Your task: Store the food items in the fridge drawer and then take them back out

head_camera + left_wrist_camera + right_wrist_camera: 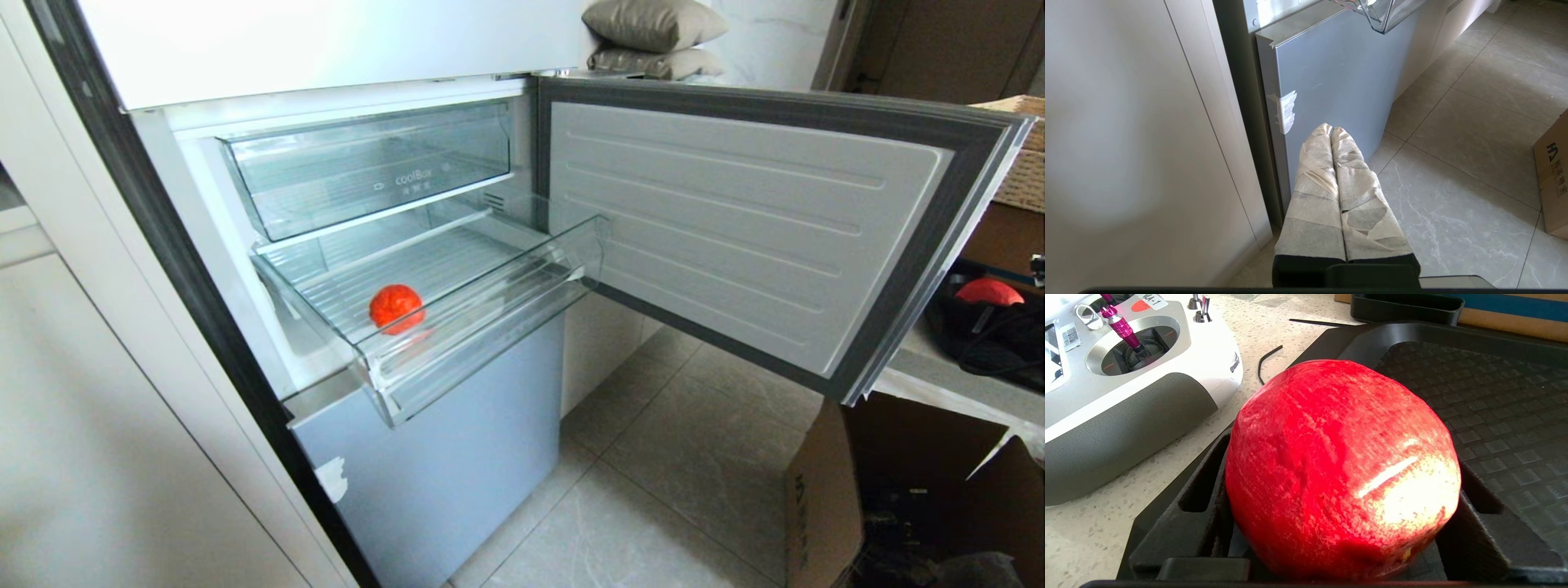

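The wide, shallow clear plastic fridge drawer [457, 269] with ribbed floor carries one round red-orange food item [396, 307] near its front lip. The speckled pale counter [1180, 437] at far right carries a black textured tray [1502, 416] and a white-grey remote controller [1126, 384].

Fridge drawer [457, 282]: clear plastic, ribbed floor. Food item in drawer [396, 308]: red-orange. Bin above [367, 167]: clear, pale lettering on front. Fridge door [735, 220] inside: pale grey with horizontal ridges, dark grey seal. Lower fridge panel [441, 465]: blue-grey, white tape patch. Floor [694, 457]: grey marbled tiles. Left gripper [1331, 131]: wrapped in beige and grey tape. Second food item [1341, 469]: bright red, finely mottled. Tray [1502, 400]: black, woven-square pattern. Remote controller [1126, 375]: white and grey, magenta sticks. Counter [1086, 535]: cream, speckled.
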You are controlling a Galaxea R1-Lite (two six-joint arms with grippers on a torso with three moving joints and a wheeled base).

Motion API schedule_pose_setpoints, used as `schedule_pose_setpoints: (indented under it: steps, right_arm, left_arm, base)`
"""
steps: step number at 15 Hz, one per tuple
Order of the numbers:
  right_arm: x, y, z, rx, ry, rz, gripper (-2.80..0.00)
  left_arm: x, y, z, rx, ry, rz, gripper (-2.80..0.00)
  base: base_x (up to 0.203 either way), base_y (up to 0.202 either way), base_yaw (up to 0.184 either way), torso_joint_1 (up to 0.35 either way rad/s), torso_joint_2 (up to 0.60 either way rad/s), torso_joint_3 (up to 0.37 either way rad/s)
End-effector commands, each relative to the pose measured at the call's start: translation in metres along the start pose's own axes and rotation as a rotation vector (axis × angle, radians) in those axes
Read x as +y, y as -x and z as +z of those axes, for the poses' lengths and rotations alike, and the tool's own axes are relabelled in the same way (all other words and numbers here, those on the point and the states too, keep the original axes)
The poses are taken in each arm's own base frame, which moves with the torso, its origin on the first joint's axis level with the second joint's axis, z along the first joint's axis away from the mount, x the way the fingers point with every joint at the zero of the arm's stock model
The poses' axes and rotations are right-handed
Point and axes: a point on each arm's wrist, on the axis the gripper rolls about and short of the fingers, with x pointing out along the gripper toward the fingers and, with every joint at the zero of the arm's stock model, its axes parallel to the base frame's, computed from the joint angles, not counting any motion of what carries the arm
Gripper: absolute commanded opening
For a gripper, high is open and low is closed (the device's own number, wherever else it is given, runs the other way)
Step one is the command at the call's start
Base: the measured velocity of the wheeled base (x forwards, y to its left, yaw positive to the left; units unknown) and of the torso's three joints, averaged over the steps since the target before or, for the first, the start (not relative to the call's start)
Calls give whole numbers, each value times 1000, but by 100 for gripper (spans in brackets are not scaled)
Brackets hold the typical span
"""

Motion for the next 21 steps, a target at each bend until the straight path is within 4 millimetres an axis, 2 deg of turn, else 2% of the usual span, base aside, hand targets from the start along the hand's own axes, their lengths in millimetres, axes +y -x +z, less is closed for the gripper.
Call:
schedule_pose_setpoints:
  steps: [1, 3, 6, 9, 12, 14, 16, 19, 21]
  right_arm:
    - [2, 5, 9, -16, 4, 4, -280]
    - [6, 16, 26, -34, 10, -7, -280]
    - [14, 55, 66, -80, 22, -58, -280]
    - [27, 119, 102, -113, 26, -99, -280]
    - [41, 200, 138, -197, 47, -167, -280]
    - [60, 253, 149, -246, 50, -195, -280]
    - [88, 303, 136, -256, 45, -181, -280]
    - [139, 361, 94, -250, 38, -39, -280]
    - [161, 398, 65, -253, 37, 48, -280]
  left_arm:
    - [0, 0, 0, 2, 0, 1, -280]
    - [0, 0, 0, 2, 0, 1, -280]
    - [0, 0, 0, 2, 0, 1, -280]
    - [0, 0, 0, 2, 0, 1, -280]
    - [0, 0, 0, 2, 0, 1, -280]
    - [0, 0, 0, 2, 0, 1, -280]
    - [0, 0, 0, 2, 0, 1, -280]
    - [0, 0, 0, 2, 0, 1, -280]
    - [0, 0, 0, 2, 0, 1, -280]
  base:
    - [0, 0, 0, 0, 0, 0]
    - [0, 0, 0, 0, 0, 0]
    - [0, 0, 0, 0, 0, 0]
    - [0, 0, 0, 0, 0, 0]
    - [0, 0, 0, 0, 0, 0]
    - [0, 0, 0, 0, 0, 0]
    - [0, 0, 0, 0, 0, 0]
    - [0, 0, 0, 0, 0, 0]
    - [0, 0, 0, 0, 0, 0]
